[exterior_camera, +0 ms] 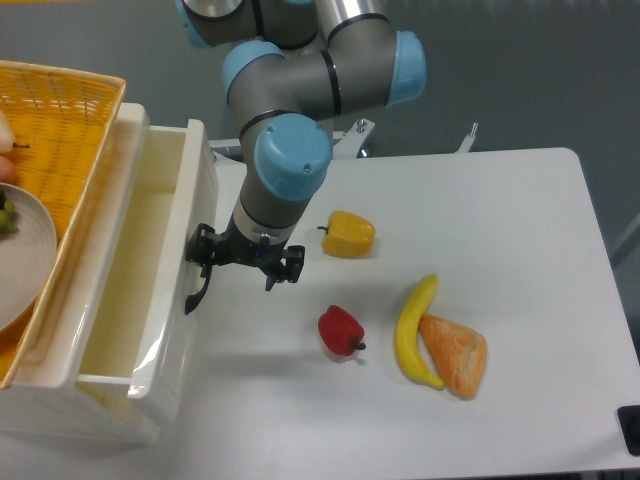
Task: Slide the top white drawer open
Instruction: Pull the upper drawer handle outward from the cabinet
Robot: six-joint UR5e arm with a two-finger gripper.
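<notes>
Camera: one hand (207, 262), one top white drawer (150, 290) (open), two peppers.

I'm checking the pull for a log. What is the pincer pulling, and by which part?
The open pincer pulls the top white drawer by its black arched handle, near the handle's upper end.

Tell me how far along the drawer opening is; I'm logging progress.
Mostly done: the top white drawer is out, its bare inside showing. In hand: the tool is at the black handle, pulling it without gripping. Left: perhaps a little more pull, then move clear.
</notes>
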